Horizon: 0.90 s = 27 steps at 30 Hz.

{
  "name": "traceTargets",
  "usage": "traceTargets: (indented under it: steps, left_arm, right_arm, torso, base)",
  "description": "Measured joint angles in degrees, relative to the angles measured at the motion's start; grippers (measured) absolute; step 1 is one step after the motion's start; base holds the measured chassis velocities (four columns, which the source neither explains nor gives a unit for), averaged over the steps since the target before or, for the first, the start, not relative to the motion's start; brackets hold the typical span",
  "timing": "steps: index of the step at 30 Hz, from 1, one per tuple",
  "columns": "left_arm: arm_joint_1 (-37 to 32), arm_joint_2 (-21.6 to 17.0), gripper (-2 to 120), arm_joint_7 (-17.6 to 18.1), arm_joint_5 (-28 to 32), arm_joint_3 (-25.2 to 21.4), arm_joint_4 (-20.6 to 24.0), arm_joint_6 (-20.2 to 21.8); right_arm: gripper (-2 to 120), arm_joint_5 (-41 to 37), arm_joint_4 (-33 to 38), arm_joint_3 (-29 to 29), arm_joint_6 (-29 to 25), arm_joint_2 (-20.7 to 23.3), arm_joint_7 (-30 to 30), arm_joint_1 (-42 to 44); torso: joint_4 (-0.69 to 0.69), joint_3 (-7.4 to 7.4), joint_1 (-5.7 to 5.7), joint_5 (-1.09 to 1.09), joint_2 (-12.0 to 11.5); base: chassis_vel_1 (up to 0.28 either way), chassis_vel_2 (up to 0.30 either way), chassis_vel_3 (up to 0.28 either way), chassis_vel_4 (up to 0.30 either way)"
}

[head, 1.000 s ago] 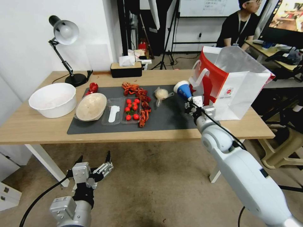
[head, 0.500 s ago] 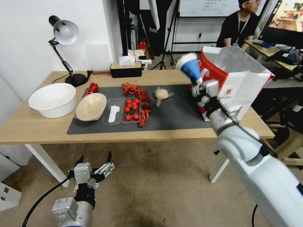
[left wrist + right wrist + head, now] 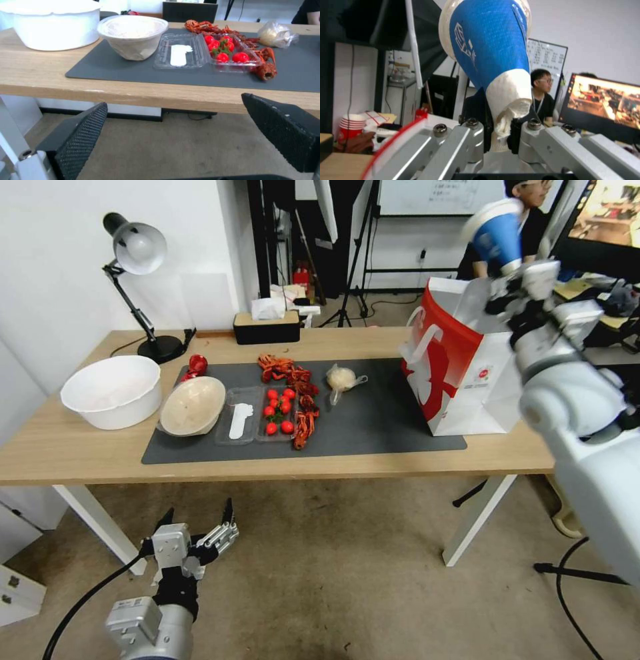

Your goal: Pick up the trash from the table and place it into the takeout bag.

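Observation:
My right gripper [image 3: 515, 270] is shut on the crumpled base of the blue-white paper cup [image 3: 497, 232], holding it high above the open top of the red and white takeout bag [image 3: 460, 373]. In the right wrist view the cup [image 3: 490, 45] rises from between the fingers [image 3: 471, 140]. On the table's dark mat [image 3: 373, 427] lie a beige paper bowl [image 3: 192, 405], a crushed red can [image 3: 196, 365], a knotted plastic bag [image 3: 341, 378] and red crayfish shells [image 3: 293, 380]. My left gripper [image 3: 197, 523] hangs open below the table's front edge.
A big white bowl [image 3: 112, 390] and a desk lamp [image 3: 137, 247] stand at the table's left end, with a tissue box [image 3: 267, 327] at the back. A clear tray of cherry tomatoes [image 3: 277, 413] sits mid-mat. Bare mat lies between the knotted bag and the takeout bag.
My right arm has lifted the paper cup from beside the takeout bag's left side up and to the right, over its opening. The left arm has stayed where it was.

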<state>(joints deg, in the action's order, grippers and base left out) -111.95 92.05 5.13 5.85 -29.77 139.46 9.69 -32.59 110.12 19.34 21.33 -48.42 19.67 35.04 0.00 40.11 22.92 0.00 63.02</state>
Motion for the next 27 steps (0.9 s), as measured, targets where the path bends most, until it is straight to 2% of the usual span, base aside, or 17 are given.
traceTargets:
  steps: [3,4,7,9,12,13,16,17,20,21,25,27]
  left_arm:
    - [0.4,0.0,100,0.0,0.0,0.3,-0.3,0.1]
    - [0.4,0.0,100,0.0,0.0,0.3,-0.3,0.1]
    - [0.4,0.0,100,-0.1,0.0,0.3,-0.4,0.1]
    - [0.3,0.0,100,-0.1,0.0,0.3,-0.4,0.1]
    - [0.1,0.0,100,-0.1,0.0,0.2,-0.3,0.1]
    - [0.1,0.0,100,-0.1,0.0,0.2,-0.3,0.1]
    - [0.0,0.0,100,-0.1,0.0,0.3,0.0,0.1]
    - [0.0,0.0,100,-0.1,0.0,0.3,0.0,0.1]
    - [-0.1,0.0,100,-0.1,0.0,0.3,0.1,0.1]
    - [-0.1,0.0,100,-0.1,0.0,0.3,0.1,0.1]
    - [-0.1,0.0,100,-0.1,-0.1,0.5,0.1,0.1]
    - [-0.1,0.0,100,-0.3,-0.2,0.6,0.2,0.1]
  right_arm:
    - [22,-2.4,-3.3,0.9,0.9,0.9,0.1,0.4]
    - [22,-2.4,-3.3,0.9,0.9,0.9,0.1,0.4]
    - [37,-4.1,-4.2,1.1,1.4,0.3,-0.3,1.1]
    - [40,-4.1,-4.4,1.1,1.3,0.0,-0.4,1.1]
    - [56,-4.1,-4.5,1.0,1.2,-0.3,-0.4,1.1]
    - [56,-4.1,-4.5,1.0,1.2,-0.3,-0.4,1.1]
    - [68,-3.9,-4.3,0.8,1.1,-0.4,-0.4,1.4]
    - [68,-3.9,-4.3,0.8,1.1,-0.4,-0.4,1.4]
    - [84,-3.9,-3.7,0.8,0.9,-0.5,-0.5,2.1]
    - [84,-3.9,-3.7,0.8,0.9,-0.5,-0.5,2.1]
    - [98,-4.0,-1.9,0.7,0.5,-0.6,-0.5,3.2]
    - [100,-4.4,-0.4,0.6,0.5,-0.8,-0.4,4.0]
  torso:
    - [-0.01,0.0,0.0,0.01,0.0]
    - [-0.01,0.0,0.0,0.01,0.0]
    - [0.0,0.0,0.0,0.01,0.0]
    - [0.0,0.0,0.0,0.01,0.0]
    - [0.0,0.0,-0.01,0.0,0.0]
    - [0.0,0.0,-0.01,0.0,0.0]
    - [0.0,0.0,0.0,0.0,0.0]
    - [0.0,0.0,0.0,0.0,0.0]
    - [0.0,0.0,0.0,0.0,0.0]
    - [0.0,0.0,0.0,0.0,0.0]
    - [0.0,0.0,0.0,0.0,0.0]
    - [-0.01,0.0,0.0,0.0,0.0]
  base:
    - [0.0,0.0,0.0,0.0]
    - [0.0,0.0,0.0,0.0]
    - [0.0,0.0,0.0,0.0]
    - [0.0,0.0,0.0,0.0]
    - [0.0,0.0,0.0,0.0]
    - [0.0,0.0,0.0,0.0]
    - [0.0,0.0,0.0,0.0]
    - [0.0,0.0,0.0,0.0]
    - [0.0,0.0,0.0,0.0]
    - [0.0,0.0,0.0,0.0]
    - [0.0,0.0,0.0,0.0]
    - [0.0,0.0,0.0,0.0]
